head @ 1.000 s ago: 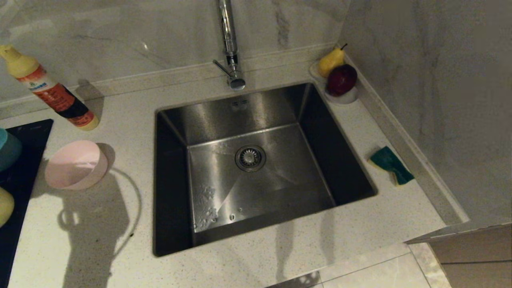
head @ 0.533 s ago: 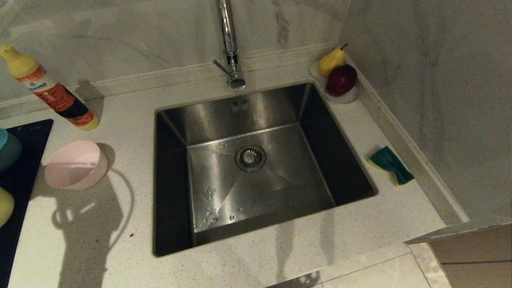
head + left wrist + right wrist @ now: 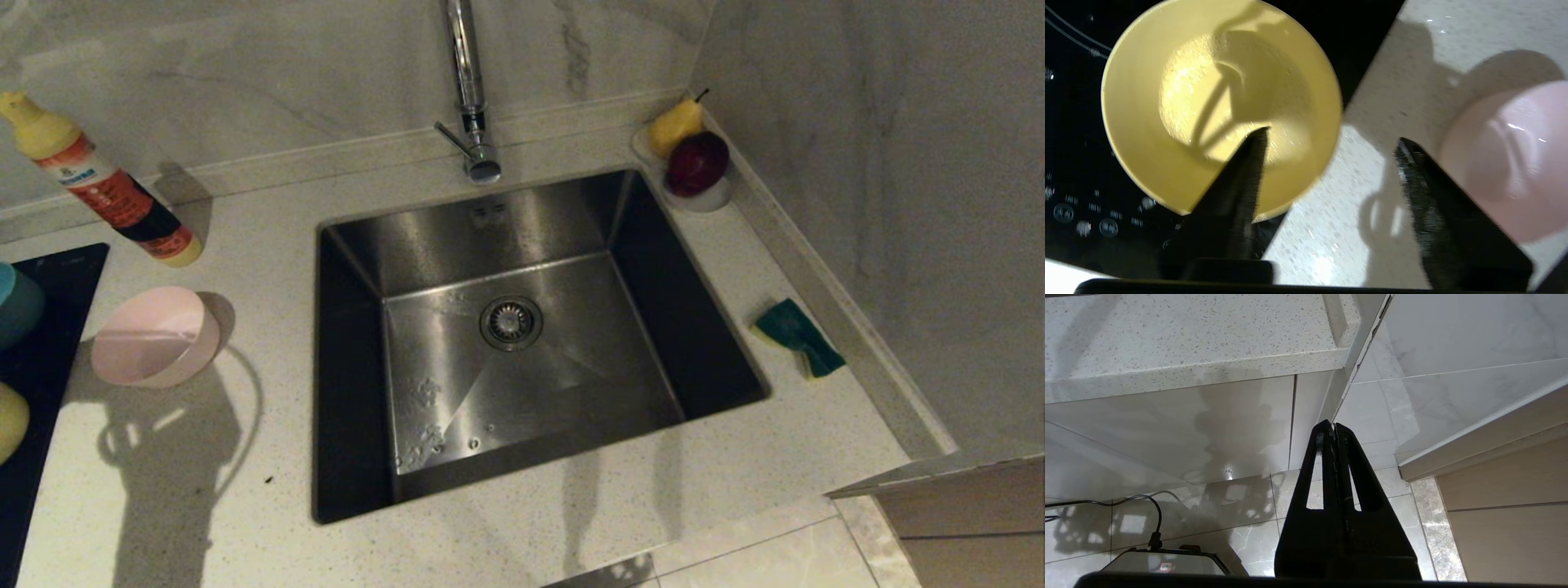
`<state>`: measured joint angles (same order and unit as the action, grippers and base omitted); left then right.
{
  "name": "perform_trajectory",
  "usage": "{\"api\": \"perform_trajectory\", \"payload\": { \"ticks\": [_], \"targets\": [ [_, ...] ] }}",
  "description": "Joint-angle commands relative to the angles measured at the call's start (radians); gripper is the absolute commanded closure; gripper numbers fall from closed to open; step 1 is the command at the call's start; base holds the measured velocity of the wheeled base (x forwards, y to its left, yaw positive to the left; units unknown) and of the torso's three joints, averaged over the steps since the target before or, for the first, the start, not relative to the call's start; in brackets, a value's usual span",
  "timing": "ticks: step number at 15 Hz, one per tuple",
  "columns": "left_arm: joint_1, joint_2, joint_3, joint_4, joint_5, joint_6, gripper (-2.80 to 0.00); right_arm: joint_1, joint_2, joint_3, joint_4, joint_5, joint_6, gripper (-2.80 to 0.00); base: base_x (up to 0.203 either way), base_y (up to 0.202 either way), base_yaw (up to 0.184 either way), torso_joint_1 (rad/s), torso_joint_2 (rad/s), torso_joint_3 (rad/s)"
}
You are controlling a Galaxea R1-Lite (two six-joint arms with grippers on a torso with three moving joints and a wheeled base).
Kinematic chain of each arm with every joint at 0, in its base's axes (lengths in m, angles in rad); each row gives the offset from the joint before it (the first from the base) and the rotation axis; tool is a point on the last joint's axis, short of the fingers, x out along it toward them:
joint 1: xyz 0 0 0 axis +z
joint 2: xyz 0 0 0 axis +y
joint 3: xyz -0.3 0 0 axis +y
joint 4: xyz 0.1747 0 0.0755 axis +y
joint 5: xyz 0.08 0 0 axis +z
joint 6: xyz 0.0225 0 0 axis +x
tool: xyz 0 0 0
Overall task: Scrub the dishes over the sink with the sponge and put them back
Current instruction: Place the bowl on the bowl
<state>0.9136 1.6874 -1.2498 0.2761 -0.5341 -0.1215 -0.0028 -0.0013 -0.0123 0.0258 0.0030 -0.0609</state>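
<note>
My left gripper hangs open over the counter, and nothing lies between its fingers. One fingertip is over the yellow bowl, which stands on the black cooktop. The other is close beside the pink bowl. In the head view the pink bowl stands left of the sink. The yellow bowl and the light blue bowl sit at the left edge. The sponge lies green face up, right of the sink. My right gripper is parked shut beyond the counter's edge.
A tall chrome tap rises behind the sink. A detergent bottle leans at the back left. A white dish holding a pear and a red fruit stands in the back right corner. A marble wall bounds the right side.
The arm's shadow on the counter below the pink bowl has slid a little to the left, and a bright gap has opened in it. The bowls and the sponge have not moved.
</note>
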Motion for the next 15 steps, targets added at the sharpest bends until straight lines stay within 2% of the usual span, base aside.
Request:
{"api": "perform_trajectory", "payload": {
  "ticks": [1, 10, 15],
  "targets": [
    [0.001, 0.044, 0.008, -0.020, -0.003, 0.001, -2.80, 0.001, 0.000, 0.000, 0.000, 0.000, 0.000, 0.00, 0.000, 0.000, 0.000, 0.000, 0.00, 0.000],
    [0.001, 0.078, 0.036, -0.034, -0.003, 0.018, -2.80, 0.000, 0.000, 0.000, 0.000, 0.000, 0.000, 0.00, 0.000, 0.000, 0.000, 0.000, 0.00, 0.000],
    [0.001, 0.100, 0.087, -0.123, -0.001, 0.022, -2.80, 0.001, 0.000, 0.000, 0.000, 0.000, 0.000, 0.00, 0.000, 0.000, 0.000, 0.000, 0.00, 0.000]
  ]
}}
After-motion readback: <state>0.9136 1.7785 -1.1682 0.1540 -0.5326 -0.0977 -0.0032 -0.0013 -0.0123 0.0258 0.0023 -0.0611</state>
